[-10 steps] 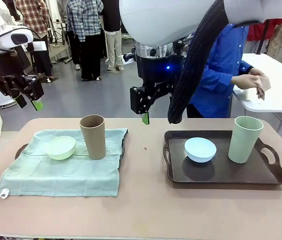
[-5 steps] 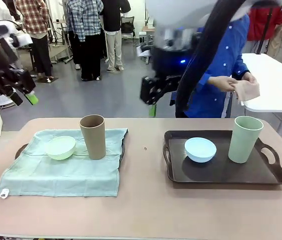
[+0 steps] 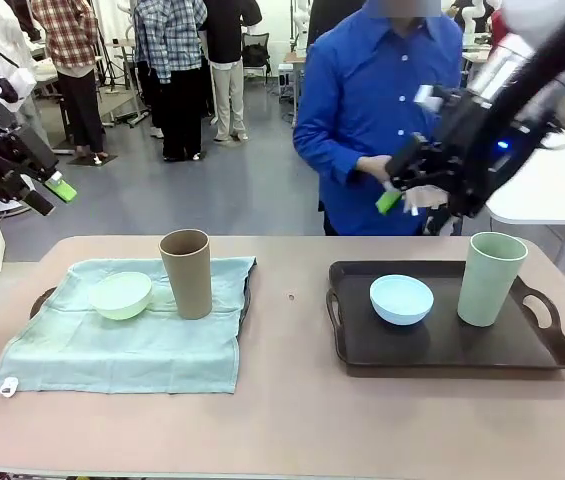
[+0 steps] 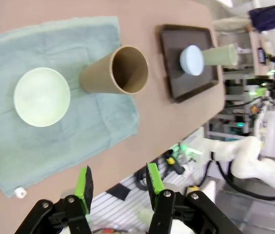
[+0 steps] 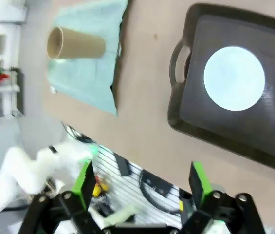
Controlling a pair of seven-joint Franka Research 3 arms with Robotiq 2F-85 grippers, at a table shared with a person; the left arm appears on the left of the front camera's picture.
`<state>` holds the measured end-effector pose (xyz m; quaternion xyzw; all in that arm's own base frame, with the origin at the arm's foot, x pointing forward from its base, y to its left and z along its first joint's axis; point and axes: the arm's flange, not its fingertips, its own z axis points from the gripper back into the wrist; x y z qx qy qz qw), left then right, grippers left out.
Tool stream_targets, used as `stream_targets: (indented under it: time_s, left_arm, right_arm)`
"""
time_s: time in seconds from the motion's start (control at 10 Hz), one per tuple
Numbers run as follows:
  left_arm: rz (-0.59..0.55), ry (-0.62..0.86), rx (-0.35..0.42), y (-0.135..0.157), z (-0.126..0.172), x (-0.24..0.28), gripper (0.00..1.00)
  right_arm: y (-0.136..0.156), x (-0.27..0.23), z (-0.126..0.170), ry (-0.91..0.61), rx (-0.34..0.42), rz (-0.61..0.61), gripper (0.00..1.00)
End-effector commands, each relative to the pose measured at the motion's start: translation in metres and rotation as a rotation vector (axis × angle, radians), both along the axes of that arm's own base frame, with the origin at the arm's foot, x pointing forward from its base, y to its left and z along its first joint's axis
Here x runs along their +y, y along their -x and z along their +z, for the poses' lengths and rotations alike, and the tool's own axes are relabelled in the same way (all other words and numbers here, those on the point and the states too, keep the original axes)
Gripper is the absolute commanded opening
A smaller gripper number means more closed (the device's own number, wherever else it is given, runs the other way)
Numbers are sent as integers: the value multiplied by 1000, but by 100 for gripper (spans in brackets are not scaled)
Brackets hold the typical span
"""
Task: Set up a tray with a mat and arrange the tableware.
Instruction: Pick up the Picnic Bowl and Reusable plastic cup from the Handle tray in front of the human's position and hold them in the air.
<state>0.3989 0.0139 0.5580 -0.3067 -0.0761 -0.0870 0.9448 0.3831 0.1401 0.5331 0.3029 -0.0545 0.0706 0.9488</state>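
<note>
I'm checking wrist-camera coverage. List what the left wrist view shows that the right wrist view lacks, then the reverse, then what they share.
Left wrist's own: the pale green bowl on the mat, and the left gripper, open and empty. Right wrist's own: the right gripper, open and empty. Shared: the brown cup, the mat, the dark tray and the light blue bowl on it.

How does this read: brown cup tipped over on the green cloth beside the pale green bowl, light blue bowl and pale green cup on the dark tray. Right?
Not quite: the front view shows the brown cup standing upright on the green cloth beside the pale green bowl. The light blue bowl and pale green cup are on the dark tray.
</note>
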Motion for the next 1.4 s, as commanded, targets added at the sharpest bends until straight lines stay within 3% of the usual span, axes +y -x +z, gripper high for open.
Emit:
stream_targets:
  time_s: [0.0,0.3,0.7,0.9,1.1,1.3]
  left_arm:
    - [18,157,7,2,-6,27,59]
    - [110,309,1,18,-18,86,59]
    - [184,391,-9,40,-33,136,59]
    - [245,454,-1,45,-43,146,59]
    - [290,497,-26,53,-39,161,59]
    - [290,435,-22,52,-33,162,59]
  right_arm:
    - [30,-40,-25,-159,-77,-82,100]
    - [77,-101,-44,-179,-131,-117,100]
    - [135,-192,-61,-418,-200,-242,100]
    - [159,-232,-71,-502,-122,-244,100]
    - [175,-254,-87,-557,-97,-305,100]
    - [170,-244,-81,-481,-69,-220,100]
